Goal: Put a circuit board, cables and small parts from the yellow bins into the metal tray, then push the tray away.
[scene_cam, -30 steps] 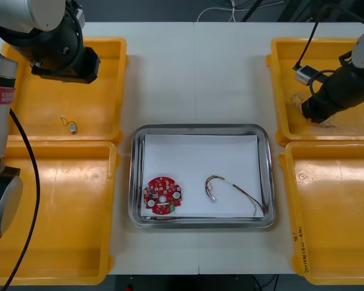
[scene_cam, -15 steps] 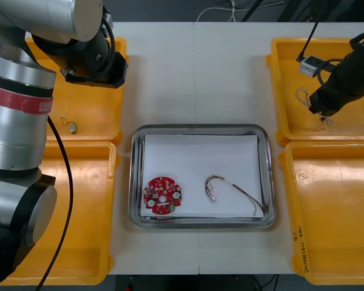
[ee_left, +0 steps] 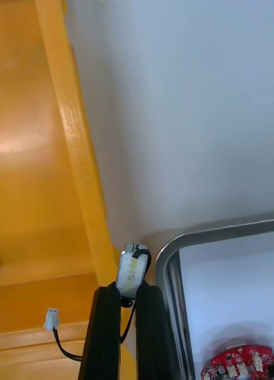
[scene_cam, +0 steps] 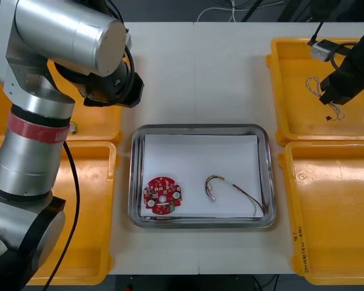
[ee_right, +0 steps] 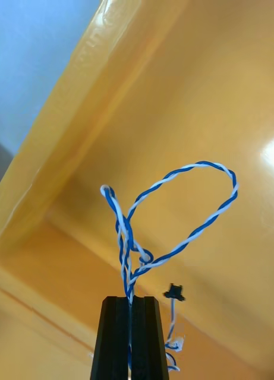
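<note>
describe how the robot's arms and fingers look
The left arm is fat silver cylinders with a red band, a black wrist and a loose black cable. The right arm is black, with a small silver box. Fingers are flat black bars.

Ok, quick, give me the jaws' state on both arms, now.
Left gripper: closed on a small white part with a black wire.
Right gripper: closed on the twisted blue and white cable, above the far right yellow bin.
</note>
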Robot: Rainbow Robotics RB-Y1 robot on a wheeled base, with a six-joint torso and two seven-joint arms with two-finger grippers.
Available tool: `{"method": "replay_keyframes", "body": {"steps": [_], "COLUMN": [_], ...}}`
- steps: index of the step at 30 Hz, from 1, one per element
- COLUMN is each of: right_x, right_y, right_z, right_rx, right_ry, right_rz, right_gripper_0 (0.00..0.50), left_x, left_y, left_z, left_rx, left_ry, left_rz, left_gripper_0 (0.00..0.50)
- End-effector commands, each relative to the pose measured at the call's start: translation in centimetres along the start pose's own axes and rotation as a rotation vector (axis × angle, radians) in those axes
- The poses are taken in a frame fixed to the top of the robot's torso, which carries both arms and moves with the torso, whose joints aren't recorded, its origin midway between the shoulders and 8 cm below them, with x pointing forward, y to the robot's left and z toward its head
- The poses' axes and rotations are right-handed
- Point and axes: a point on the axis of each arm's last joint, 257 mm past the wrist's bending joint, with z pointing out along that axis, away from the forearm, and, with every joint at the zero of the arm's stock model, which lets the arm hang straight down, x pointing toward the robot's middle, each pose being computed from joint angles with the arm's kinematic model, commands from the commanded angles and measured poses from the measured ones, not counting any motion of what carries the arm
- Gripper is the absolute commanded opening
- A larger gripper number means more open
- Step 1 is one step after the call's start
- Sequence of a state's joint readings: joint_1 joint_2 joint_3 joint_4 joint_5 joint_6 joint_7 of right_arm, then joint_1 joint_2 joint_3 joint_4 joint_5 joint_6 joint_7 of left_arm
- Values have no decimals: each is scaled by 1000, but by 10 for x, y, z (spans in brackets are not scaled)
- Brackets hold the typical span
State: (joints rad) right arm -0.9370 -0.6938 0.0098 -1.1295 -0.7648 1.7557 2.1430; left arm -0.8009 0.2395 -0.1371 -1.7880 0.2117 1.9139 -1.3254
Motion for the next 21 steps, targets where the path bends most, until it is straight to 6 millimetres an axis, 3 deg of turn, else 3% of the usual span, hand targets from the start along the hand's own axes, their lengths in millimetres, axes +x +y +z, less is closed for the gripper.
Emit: {"method": "replay_keyframes", "body": {"steps": [1,11,21], "right_x": [-18,-19,-32], "right_y": [-22,-8,3], "right_z": [-61,-91,-100], "right_rx": [107,164,174], "right_ry": [-55,-40,-77], "right_rz": [28,74,24], "right_gripper_0": [0,0,0], "left_x": [15,67,83], "left_y": [-32,-60,-93], "left_z": [-1,23,38], "left_rx": [27,19,56], "left_ry": [-3,77,66], "left_rz": [-108,-143,-187], "left_gripper_0": [0,0,0]}}
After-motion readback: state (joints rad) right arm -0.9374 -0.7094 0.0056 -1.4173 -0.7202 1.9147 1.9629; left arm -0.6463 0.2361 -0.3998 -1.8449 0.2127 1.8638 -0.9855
